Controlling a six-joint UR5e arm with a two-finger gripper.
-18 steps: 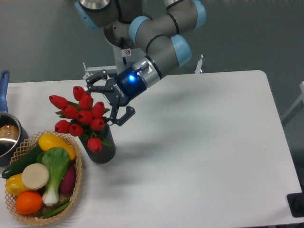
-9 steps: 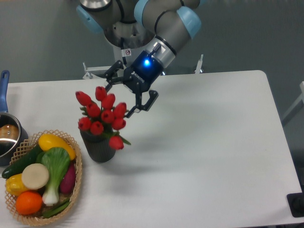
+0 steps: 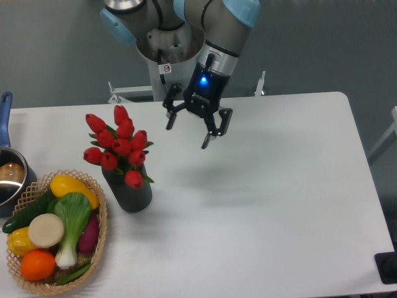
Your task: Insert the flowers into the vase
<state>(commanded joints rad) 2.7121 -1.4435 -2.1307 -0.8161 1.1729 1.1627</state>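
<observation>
So the gripper (image 3: 189,132) is hanging up above the table with its two fingers spread wide and nothing between them. It's well off to the right of the flowers (image 3: 118,146), not touching them at all.

The red tulips are sitting in the vase (image 3: 130,194), heads bunched up above the rim and leaning a bit toward the left (the stems go down into the mouth, though I can't see how deep). Going by that, I'd call the job basically done: flowers are in, the claw has nothing in it. All I can see being left is for the arm to pull away, if even that.

Just beside the vase on the left is a wicker basket (image 3: 101,218) stuffed with fake veg and fruit, and a blue-handled pot (image 3: 10,178) peeks in at the left edge. The table (image 3: 273,205) is plain white, with a grey-blue wall behind and the robot's base at the back edge.
</observation>
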